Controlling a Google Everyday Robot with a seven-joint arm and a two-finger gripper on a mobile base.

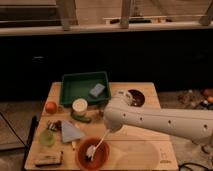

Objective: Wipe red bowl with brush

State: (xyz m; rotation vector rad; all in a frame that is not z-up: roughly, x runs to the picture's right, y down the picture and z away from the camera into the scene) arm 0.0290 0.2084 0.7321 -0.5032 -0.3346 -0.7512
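Note:
The red bowl (103,158) sits near the front edge of the wooden table, wide and orange-red. The brush (100,142) slants down into it, white handle up and to the right, dark bristle head resting inside the bowl on its left half. My gripper (108,129) is at the end of the white arm that reaches in from the right, just above and behind the bowl. It is shut on the top of the brush handle, and the arm's bulk hides most of the fingers.
A green tray (68,93) holding a grey-blue sponge (97,90) stands at the back. In front of it is a white cup (79,106). A dark maroon bowl (137,98) lies behind the arm. An orange (50,106), a green cup (47,137), a grey cloth (70,131) and a wooden block (48,159) fill the left side.

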